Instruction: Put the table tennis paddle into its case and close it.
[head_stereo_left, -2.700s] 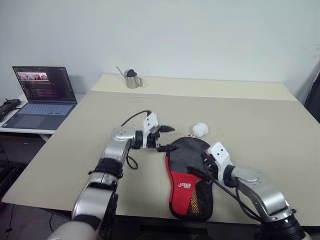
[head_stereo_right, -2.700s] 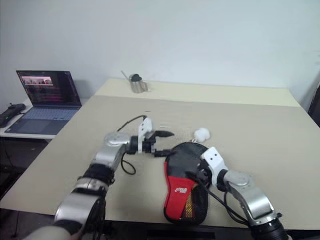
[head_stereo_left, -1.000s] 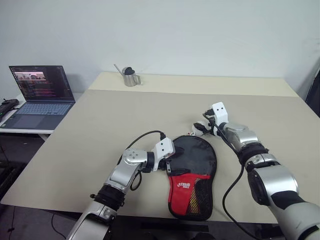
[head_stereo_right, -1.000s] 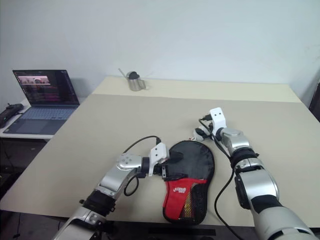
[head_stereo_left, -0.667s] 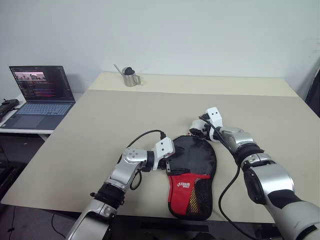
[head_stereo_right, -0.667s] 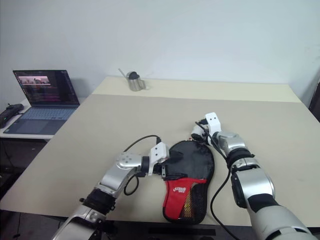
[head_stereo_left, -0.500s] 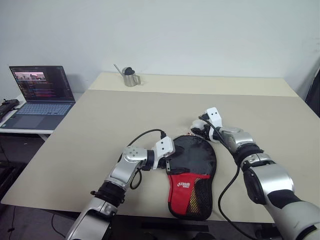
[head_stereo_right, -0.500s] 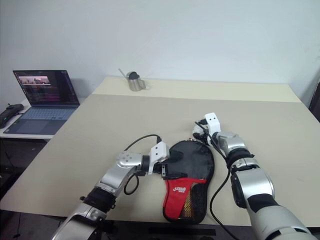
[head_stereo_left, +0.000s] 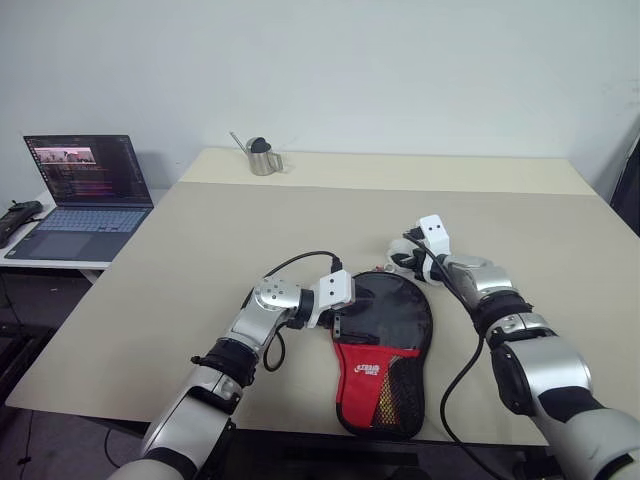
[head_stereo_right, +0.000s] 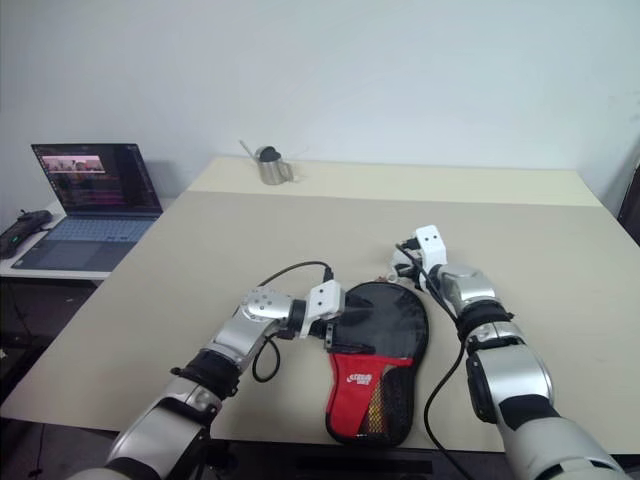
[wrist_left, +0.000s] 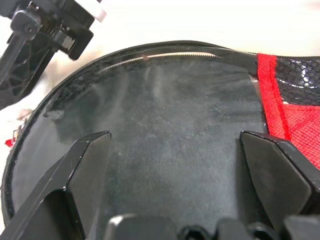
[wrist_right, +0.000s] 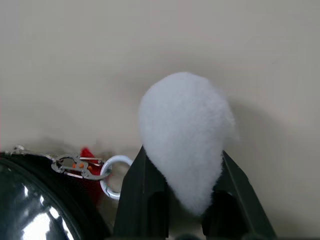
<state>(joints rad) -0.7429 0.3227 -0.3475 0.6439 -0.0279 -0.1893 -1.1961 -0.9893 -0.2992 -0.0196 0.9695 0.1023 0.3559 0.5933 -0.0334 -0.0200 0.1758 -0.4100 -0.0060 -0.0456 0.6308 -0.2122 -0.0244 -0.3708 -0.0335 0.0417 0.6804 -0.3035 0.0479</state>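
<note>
The right pincer has just closed on the white pompom by the case, ready to pull the zipper, left pincer wide.

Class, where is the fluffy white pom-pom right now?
In the right wrist view the white pom-pom sits pinched between the right gripper fingers, just beyond the case top edge, beside its metal ring.

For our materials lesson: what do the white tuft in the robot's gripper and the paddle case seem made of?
White tuft: soft fluffy fibre, probably plush; fuzzy outline, squeezed between the right gripper fingers.
Paddle case: glossy dark plastic above, red fabric below with a mesh pocket and toothed zipper edge.
</note>
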